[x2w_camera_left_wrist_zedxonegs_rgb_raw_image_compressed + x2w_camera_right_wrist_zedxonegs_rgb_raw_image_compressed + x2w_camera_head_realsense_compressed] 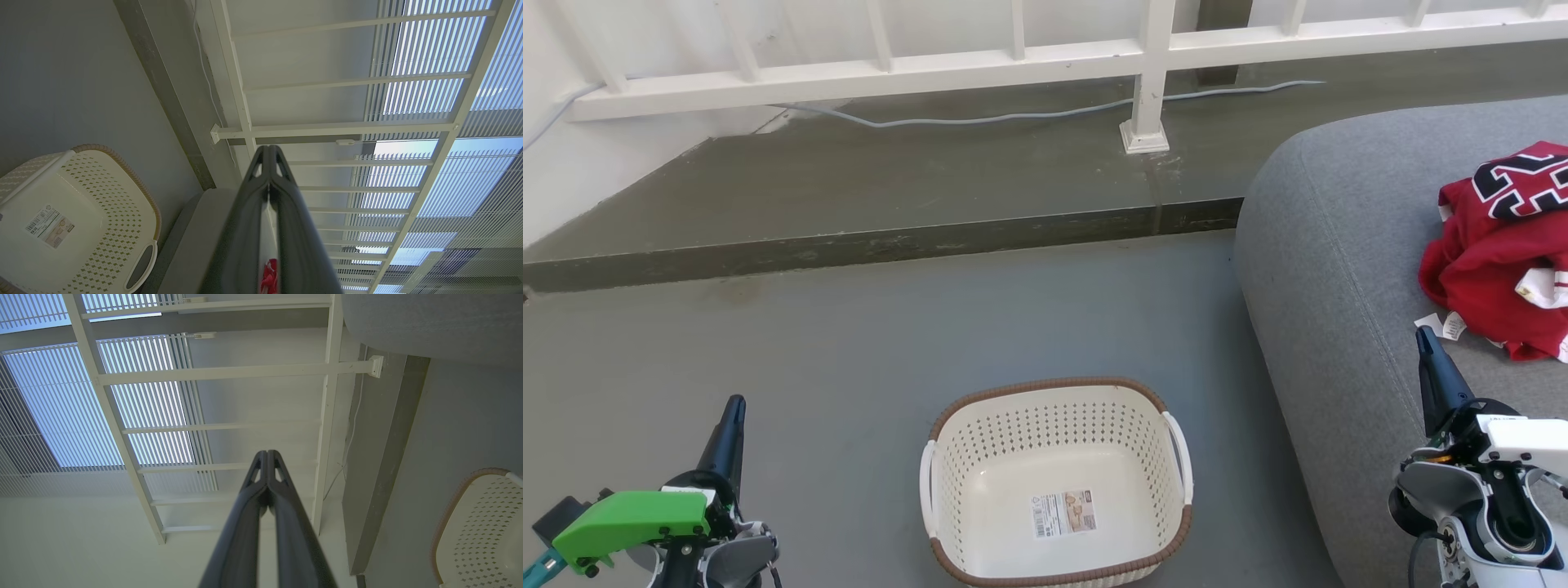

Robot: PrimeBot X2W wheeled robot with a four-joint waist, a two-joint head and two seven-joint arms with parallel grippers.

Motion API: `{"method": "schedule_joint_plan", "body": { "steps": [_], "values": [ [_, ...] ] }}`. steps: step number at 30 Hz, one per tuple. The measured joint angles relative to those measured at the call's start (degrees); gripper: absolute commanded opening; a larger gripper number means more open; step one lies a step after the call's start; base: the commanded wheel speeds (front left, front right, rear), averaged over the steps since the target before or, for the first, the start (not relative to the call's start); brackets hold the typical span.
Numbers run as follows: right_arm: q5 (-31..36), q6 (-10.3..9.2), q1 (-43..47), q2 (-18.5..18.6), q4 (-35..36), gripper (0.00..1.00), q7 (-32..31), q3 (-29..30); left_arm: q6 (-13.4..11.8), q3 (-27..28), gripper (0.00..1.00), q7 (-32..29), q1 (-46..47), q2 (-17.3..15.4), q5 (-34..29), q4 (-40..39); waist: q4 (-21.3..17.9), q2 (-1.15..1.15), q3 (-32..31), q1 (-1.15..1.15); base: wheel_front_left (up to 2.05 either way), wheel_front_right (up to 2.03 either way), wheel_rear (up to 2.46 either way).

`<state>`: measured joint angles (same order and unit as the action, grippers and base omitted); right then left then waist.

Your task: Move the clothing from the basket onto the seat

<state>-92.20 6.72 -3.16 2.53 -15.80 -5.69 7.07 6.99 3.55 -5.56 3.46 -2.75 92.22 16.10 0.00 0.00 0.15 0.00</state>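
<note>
Left gripper (734,412), 7 o'clock, right gripper (1424,341), 4 o'clock: jaws pressed together, empty. Basket (1045,384) stood empty, 6 o'clock. Clothing (1494,261) lay heaped on seat (1339,245), 3 o'clock. Risk: right gripper snagging nearby tags (1441,325), dragging heap off.

A sticker (1064,514) lies on the floor of the basket (947,457), between the left fingers (731,433) and the right fingers (1433,376). It carries a barcode, a dark heading strip and lines of small print, none of it readable. In the left wrist view the same sticker (49,227) sits far to the left of the fingers, equally illegible. Beyond the tip of the right fingers, a red jersey (1486,261) on the seat (1323,269) shows a large black, white-edged number (1523,184), crumpled and cut by the frame; its digits cannot be told. Two white tags (1441,325) just past that tip bear unreadable print.
</note>
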Motion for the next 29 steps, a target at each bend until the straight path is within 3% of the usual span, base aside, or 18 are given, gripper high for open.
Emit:
{"method": "schedule_joint_plan", "body": {
  "steps": [29],
  "values": [
    [0.0,0.0,0.0,-0.02,0.0,0.0,0.0,0.03,0.0,0.04,0.0,-0.01,0.01,0.01,0.0,-0.04,0.0,0.0,0.01,0.0,0.0,0.0,0.0]
  ]
}}
